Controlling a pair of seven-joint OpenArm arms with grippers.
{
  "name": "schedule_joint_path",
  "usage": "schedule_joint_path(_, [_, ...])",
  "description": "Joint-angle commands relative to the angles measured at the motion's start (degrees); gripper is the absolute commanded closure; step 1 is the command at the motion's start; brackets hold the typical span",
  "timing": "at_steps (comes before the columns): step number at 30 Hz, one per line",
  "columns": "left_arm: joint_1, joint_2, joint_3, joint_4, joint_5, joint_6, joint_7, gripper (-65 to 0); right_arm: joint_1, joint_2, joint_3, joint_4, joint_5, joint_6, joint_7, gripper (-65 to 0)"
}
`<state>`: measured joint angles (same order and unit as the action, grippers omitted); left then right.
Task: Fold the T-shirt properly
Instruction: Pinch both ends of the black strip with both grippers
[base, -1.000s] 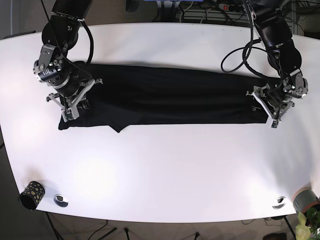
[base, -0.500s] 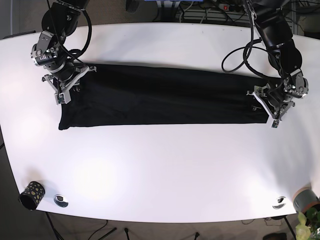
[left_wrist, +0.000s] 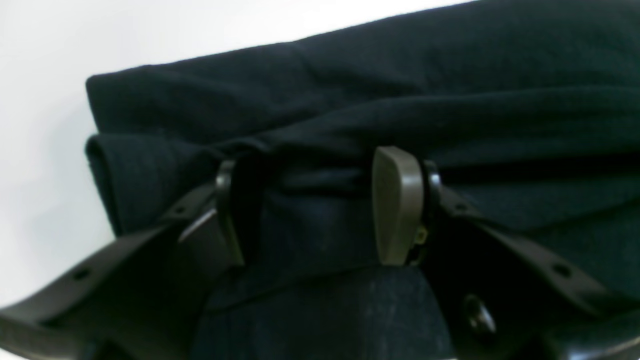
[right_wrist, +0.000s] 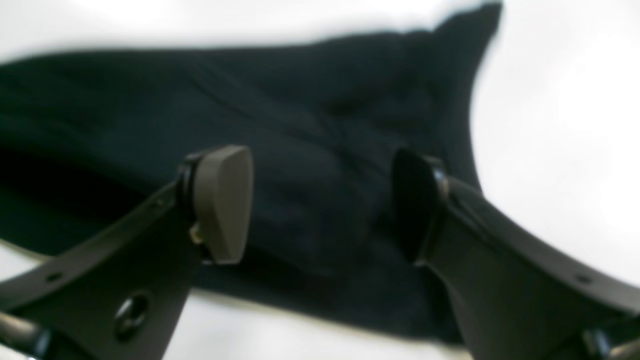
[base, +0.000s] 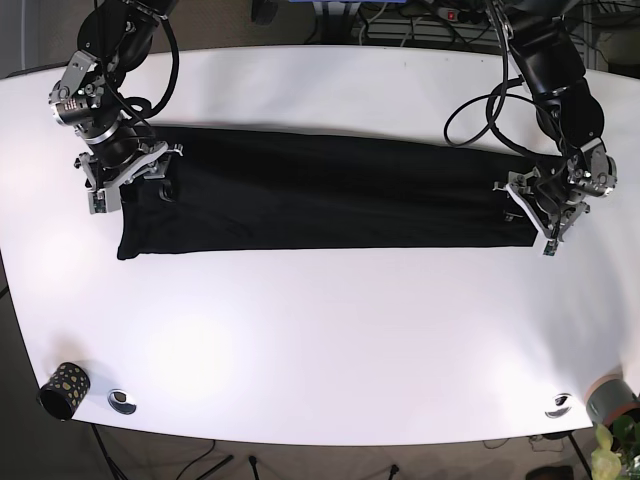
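Two grippers sit at opposite ends of the T-shirt (base: 320, 192), and I see the risk in how differently they stand. My left gripper (left_wrist: 320, 210) has its jaws spread, with bunched layers of cloth lying between the fingers; whether the pads press that cloth I cannot tell. My right gripper (right_wrist: 320, 200) hangs parted over the other end, gripping nothing, cloth directly beneath it.

If I pull with only the left side engaged, I judge the folded strip would drag, skew and open its layers on the white table (base: 320, 340). A pinch that catches one layer alone would peel the fold apart.

I read the shirt as a long dark band whose long axis runs straight from one gripper to the other, flat on the table.
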<state>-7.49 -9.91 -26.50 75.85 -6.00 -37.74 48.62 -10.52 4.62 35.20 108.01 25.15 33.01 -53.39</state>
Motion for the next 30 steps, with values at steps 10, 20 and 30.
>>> schedule_joint_path(10, [-1.0, -0.51, -0.18, 0.76, -0.11, -0.02, 0.21, -31.7, 2.04, -0.01, -2.98, -7.48, 4.35, 0.08, -2.66, -42.3])
schedule_joint_path(20, [-1.09, -0.51, -0.27, 2.34, -0.73, -0.9, 0.21, -31.7, 4.15, 2.89, -3.07, -22.16, 4.35, 0.0, 2.97, -42.3])
schedule_joint_path(30, [-1.09, -0.68, -7.56, 13.68, -11.54, -2.26, 9.45, -37.6, 4.5, 4.21, -3.16, -23.39, 4.44, 0.0, 3.32, -42.3])
